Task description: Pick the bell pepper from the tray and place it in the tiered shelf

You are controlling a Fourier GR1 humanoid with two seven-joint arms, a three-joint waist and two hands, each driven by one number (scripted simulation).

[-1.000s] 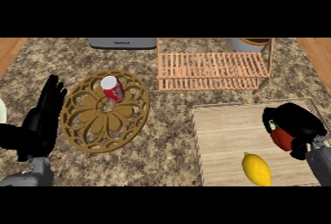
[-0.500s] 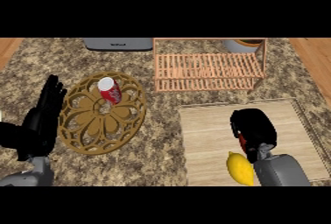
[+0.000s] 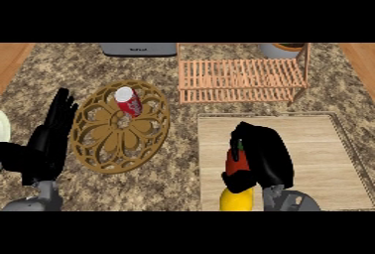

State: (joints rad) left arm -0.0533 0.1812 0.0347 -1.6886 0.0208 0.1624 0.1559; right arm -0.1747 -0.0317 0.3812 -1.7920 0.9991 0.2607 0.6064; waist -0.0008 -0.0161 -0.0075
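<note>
One second on, the right hand (image 3: pixel 267 154) has swung leftward across the wooden tray (image 3: pixel 315 144) and now curls round the red bell pepper (image 3: pixel 233 166) just above the lemon (image 3: pixel 236 201), so lifting toward the tiered shelf (image 3: pixel 242 74) seems next.

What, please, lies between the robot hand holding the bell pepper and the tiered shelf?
Nothing stands there: the head view shows only bare tray and a counter strip between the right robot hand and the tiered shelf.

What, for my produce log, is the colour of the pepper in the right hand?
The pepper is red; head view.
</note>
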